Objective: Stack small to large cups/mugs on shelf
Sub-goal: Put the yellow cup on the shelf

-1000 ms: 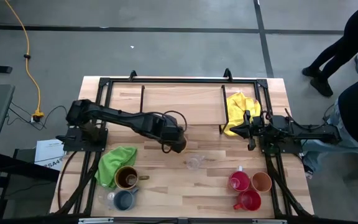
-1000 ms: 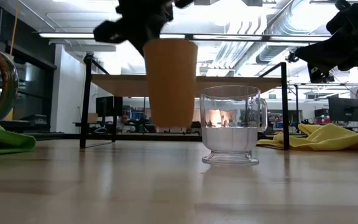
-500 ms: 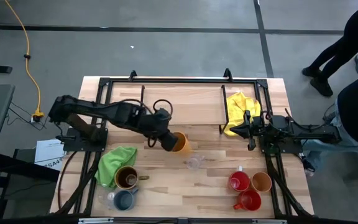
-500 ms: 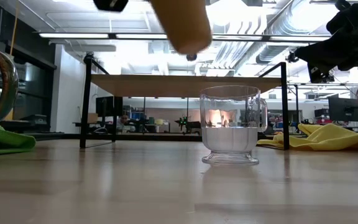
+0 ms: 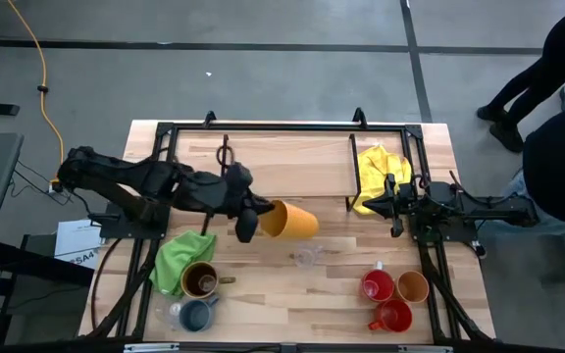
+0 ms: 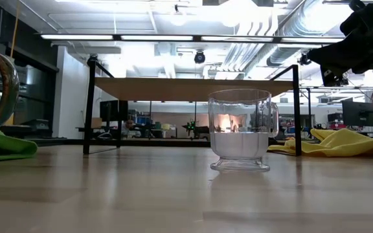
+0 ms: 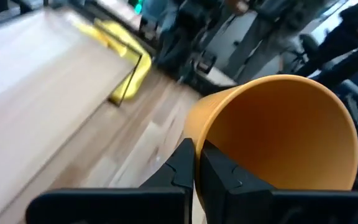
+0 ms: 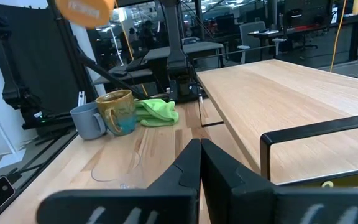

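— What do we have at the left gripper (image 5: 259, 222)?

— We see it raised above the table (image 5: 263, 294), just in front of the shelf (image 5: 292, 167), with its jaws pinched tight on the rim of the orange cup (image 5: 290, 221). The cup lies tipped on its side in the air, bottom pointing toward the right side of the table. In the left wrist view the 2 fingers (image 7: 180, 168) meet on the cup's wall, 1 inside and 1 outside.

— And the right gripper (image 5: 393, 207)?

— It waits at the shelf's right end, beside the yellow cloth (image 5: 373, 169), jaws closed on nothing (its wrist view shows the 2 dark fingers pressed together).

— Where do we find the other cups?

— 1 clear glass (image 5: 306, 257) stands on the table just in front of the tipped cup; in the low view it stands upright in the middle. At the front right we count 3 close together: 2 red mugs (image 5: 378, 285) and a tan cup (image 5: 413, 285) just beside them. At the front left sit a brown mug (image 5: 200, 280) against the green cloth (image 5: 181, 257), a blue-grey mug (image 5: 196, 315) in front of it, and a 2nd clear glass (image 5: 173, 315) beside that one, hard for us to make out.

— Anything on the shelf?

— We see no cup on its board; the yellow cloth lies at its right end.

— Anyone around?

— A person (image 5: 557, 167) stands past the table's right edge, only partly in view.
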Tool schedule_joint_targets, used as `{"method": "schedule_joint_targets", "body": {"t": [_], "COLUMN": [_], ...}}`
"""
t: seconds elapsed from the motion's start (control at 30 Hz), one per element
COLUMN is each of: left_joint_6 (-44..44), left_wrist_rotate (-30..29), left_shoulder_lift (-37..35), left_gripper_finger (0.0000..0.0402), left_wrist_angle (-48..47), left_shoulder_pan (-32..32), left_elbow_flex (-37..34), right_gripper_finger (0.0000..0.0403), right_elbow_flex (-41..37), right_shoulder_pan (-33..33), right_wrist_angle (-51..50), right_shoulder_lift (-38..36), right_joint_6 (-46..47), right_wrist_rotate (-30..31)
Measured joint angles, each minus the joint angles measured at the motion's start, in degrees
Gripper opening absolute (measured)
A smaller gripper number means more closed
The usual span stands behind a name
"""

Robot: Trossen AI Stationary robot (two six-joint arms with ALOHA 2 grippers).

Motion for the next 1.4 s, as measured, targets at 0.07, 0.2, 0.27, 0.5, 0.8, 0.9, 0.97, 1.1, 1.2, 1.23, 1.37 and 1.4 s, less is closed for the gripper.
{"method": "schedule_joint_targets", "body": {"t": [0.07, 0.2, 0.27, 0.5, 0.8, 0.9, 0.97, 1.1, 1.2, 1.23, 1.37, 1.4], "left_joint_6": [1.54, 4.16, 5.22, 9.08, 10.4, 9.63, 9.35, 8.78, 8.69, 8.46, 7.87, 7.87], "left_wrist_rotate": [0.02, 0.85, 2.09, 2.9, 0.88, 0.86, 0.87, 0.45, -0.36, -0.82, -1.54, -1.71], "left_shoulder_lift": [-2.56, -8.79, -12.11, -21.85, -25.91, -25.96, -25.96, -25.96, -25.96, -25.96, -25.96, -25.96], "left_gripper_finger": [0.0, 0.0, 0.0, 0.0, 0.0, 0.0, 0.0, 0.0, 0.0, 0.0, 0.0, 0.0], "left_wrist_angle": [4.28, 16.7, 23.7, 44.76, 64.84, 65.96, 66.23, 66.72, 66.65, 66.63, 66.6, 66.6], "left_shoulder_pan": [0.0, 0.02, 0.02, 0.02, 0.02, 0.02, 0.02, 0.02, 0.02, 0.02, 0.02, 0.02], "left_elbow_flex": [-3.43, -13.04, -18.09, -35.23, -50.79, -51.29, -51.29, -51.29, -51.29, -51.29, -51.29, -51.29], "right_gripper_finger": [0.0, 0.0, 0.0, 0.0, 0.0, 0.0, 0.0, 0.0, 0.0, 0.0, 0.0, 0.0], "right_elbow_flex": [0.0, -0.01, 0.01, 0.0, -0.01, 0.0, 0.01, 0.01, 0.01, 0.0, 0.01, 0.0], "right_shoulder_pan": [0.01, -0.02, 0.0, 0.01, -0.02, -0.02, -0.02, -0.01, 0.0, 0.0, 0.01, -0.02], "right_wrist_angle": [0.02, -0.01, -0.01, -0.02, -0.02, -0.02, -0.02, -0.02, -0.02, -0.02, -0.02, -0.02], "right_shoulder_lift": [-0.1, -0.02, -0.07, -0.07, -0.04, -0.04, -0.04, -0.04, -0.04, -0.04, -0.04, -0.04], "right_joint_6": [-0.02, -0.01, -0.01, 0.0, 0.0, 0.0, 0.0, 0.0, 0.0, 0.0, 0.0, 0.0], "right_wrist_rotate": [-0.02, 0.0, -0.02, -0.02, 0.0, -0.02, 0.0, -0.02, -0.01, -0.01, -0.02, -0.01]}}
